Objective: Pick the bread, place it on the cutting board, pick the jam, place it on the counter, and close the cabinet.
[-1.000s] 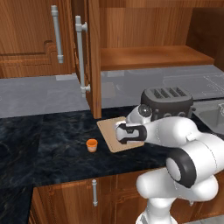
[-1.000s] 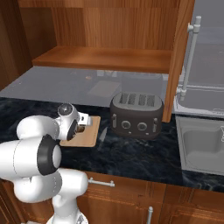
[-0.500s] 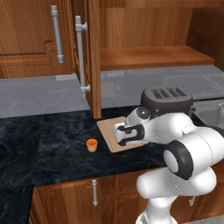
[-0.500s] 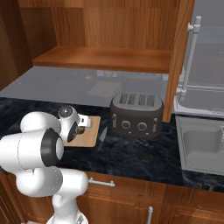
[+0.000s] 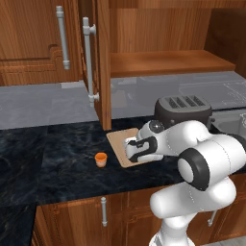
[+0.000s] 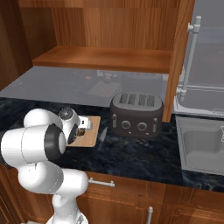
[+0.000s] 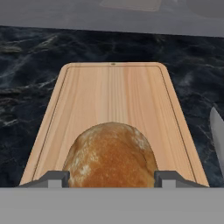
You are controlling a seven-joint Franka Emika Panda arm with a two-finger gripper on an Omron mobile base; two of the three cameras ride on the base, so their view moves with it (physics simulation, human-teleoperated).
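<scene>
Left base view
Cutting board: seen flat on the counter, in front of the toaster, half covered by the white hand.
Gripper: lowered over the board's near part; its finger spread cannot be told here.
Jam: set upright on the counter, just left of the board, apart from it.
Cabinet: one door swung open, edge-on, its grey bar handle seen; a bare shelf is shown inside.

Right base view
Cutting board: seen left of the toaster, partly hidden by the arm.
Sink: sunk into the counter at far right.

Hand view
Bread: sat on the near end of the cutting board, framed by the two fingertips.
Gripper: fingers spread wide to either side of the loaf; whether the pads touch it cannot be told.
Knife blade: laid on the counter, right of the board.
</scene>
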